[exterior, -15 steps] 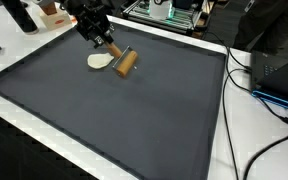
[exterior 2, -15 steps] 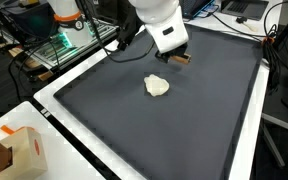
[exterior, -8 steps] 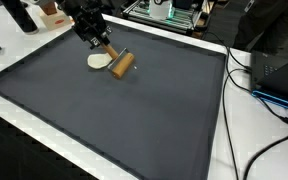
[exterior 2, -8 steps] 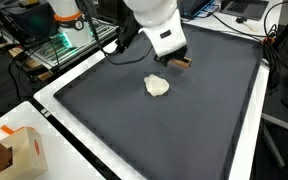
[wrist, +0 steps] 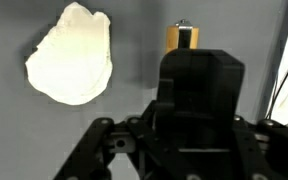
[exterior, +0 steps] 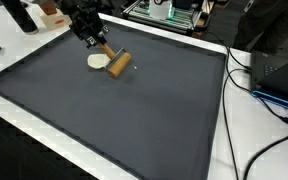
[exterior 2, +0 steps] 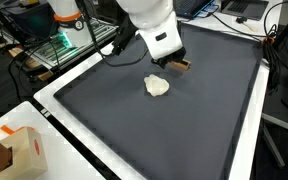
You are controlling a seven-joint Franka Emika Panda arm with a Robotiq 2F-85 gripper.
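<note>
Gripper (exterior: 100, 43), jaws apparently closed on the handle of the wooden rolling pin (exterior: 118, 65), whose roller rests on the dark mat (exterior: 134, 120) just beside the dough piece (exterior: 98, 61). The pin is best kept level and the grip firm. Cardboard box (exterior 2: 19, 150), well apart from the dough: contents not visible.

Short wooden roller (exterior: 119, 65) on dark mat (exterior: 134, 120), flattened pale dough lump (exterior: 98, 61) just beside, not touching
</note>
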